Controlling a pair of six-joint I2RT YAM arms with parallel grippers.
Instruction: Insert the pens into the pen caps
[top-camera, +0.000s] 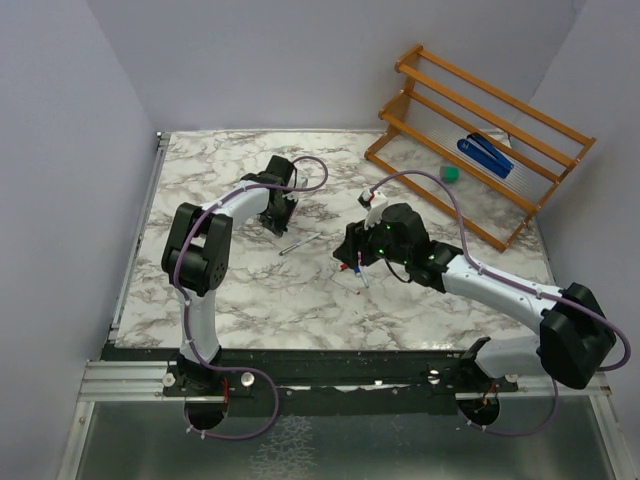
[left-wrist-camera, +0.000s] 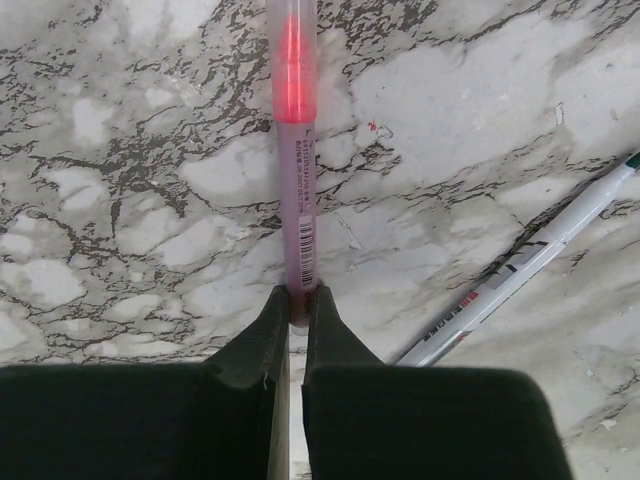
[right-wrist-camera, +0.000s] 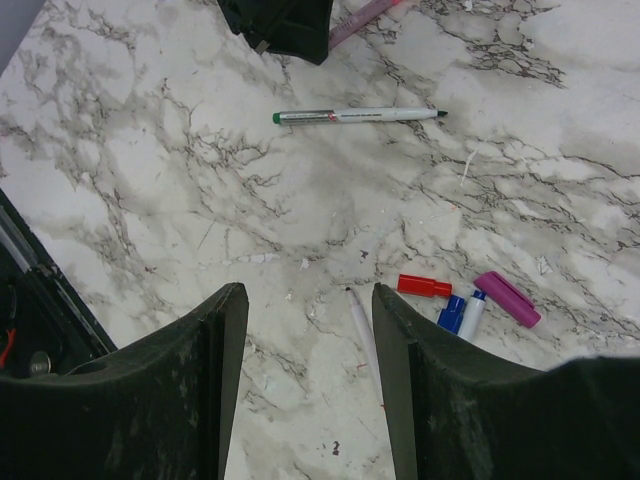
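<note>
My left gripper is shut on the end of a pink pen with a red core, which points straight away from the jaws over the marble. A white pen lies to its right on the table. My right gripper stands open well above the table, and a thin white pen lies between its fingers, close to the right one. Just beyond that finger lie a red pen cap, a blue pen cap beside a short white pen, and a magenta cap.
A white pen with green ends lies on the marble table between the two grippers. A wooden rack stands at the back right, holding a blue stapler-like object, with a green block beside it.
</note>
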